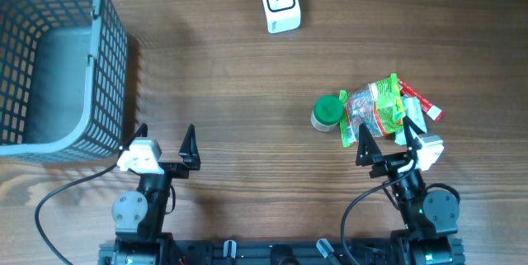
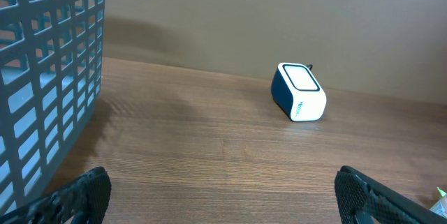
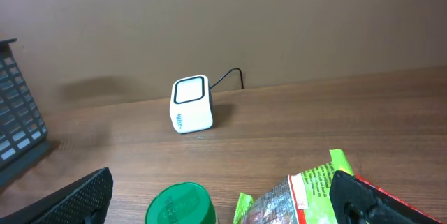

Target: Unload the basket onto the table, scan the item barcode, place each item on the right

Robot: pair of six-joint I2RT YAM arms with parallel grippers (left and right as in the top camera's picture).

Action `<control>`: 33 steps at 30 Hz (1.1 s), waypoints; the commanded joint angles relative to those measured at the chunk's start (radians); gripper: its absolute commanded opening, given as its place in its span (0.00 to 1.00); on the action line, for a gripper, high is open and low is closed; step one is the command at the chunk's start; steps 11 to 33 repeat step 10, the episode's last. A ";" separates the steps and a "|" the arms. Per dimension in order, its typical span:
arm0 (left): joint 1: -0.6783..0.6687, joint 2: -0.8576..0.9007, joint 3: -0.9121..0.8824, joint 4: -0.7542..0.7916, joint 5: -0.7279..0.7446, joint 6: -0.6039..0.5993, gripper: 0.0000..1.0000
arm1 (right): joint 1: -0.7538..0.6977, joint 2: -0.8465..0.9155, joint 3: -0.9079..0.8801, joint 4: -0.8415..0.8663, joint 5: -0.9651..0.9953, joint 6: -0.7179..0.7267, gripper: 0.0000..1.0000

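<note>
The white barcode scanner [image 1: 280,2] stands at the far edge of the table, also seen from the left wrist [image 2: 299,91] and right wrist [image 3: 191,104]. The items lie at the right: a green-lidded jar [image 1: 328,112] [image 3: 178,204], a green and clear snack bag [image 1: 375,106] [image 3: 300,196] and a red packet [image 1: 422,106]. My right gripper [image 1: 386,139] [image 3: 223,197] is open, its fingers flanking the bag's near edge without holding it. My left gripper [image 1: 165,143] [image 2: 222,197] is open over bare wood, holding nothing.
A grey wire basket [image 1: 49,59] [image 2: 42,77] fills the far left corner, close beside the left gripper. The scanner's black cable [image 3: 230,77] runs off behind it toward the wall.
</note>
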 commanded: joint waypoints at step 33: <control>0.005 -0.006 -0.003 -0.008 -0.006 0.022 1.00 | -0.007 -0.007 -0.001 0.005 -0.016 0.014 1.00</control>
